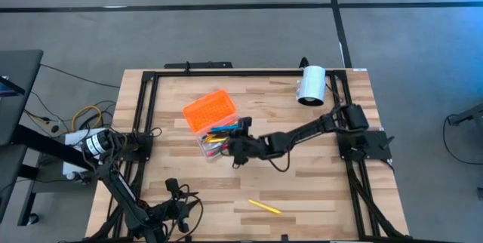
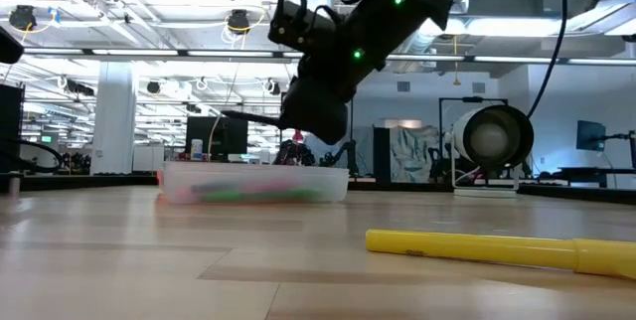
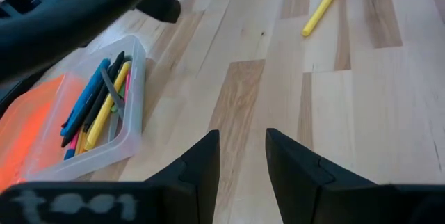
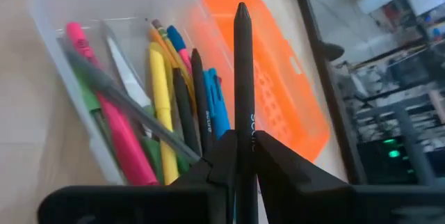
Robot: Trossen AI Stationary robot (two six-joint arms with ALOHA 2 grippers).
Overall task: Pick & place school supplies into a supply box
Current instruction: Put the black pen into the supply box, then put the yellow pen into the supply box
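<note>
Here, a black pen (image 4: 242, 85) pinched between the fingers of the right gripper (image 1: 241, 146), directly over the clear tray of the supply box (image 1: 205, 149). Long axis of the pen roughly in line with the pens and pencils (image 4: 156, 106) already lying lengthwise in the tray: pink, yellow, blue, black, a grey one crossing them at a slant. Tip pointing past the tray toward the orange lid (image 1: 206, 110), which rests just beside the tray on its far side. Fingers pressed close on the pen's barrel, perhaps only just starting to slacken; pen not yet visibly free. In the low view, right gripper hanging just above the tray's rim, so only a short drop, judged likely to land the pen among the others rather than across the rim.

Farther out, one yellow pen (image 1: 265, 207) alone on the bare wood near the front edge, well apart from the box, lying at a slight slant to that edge. Left gripper (image 3: 242, 156) parked low at the front left, fingers a little apart with nothing between them, and the nearer of the two to that yellow pen, judging by the view from above. White cylinder (image 1: 310, 86) at the far right, apart from everything.
</note>
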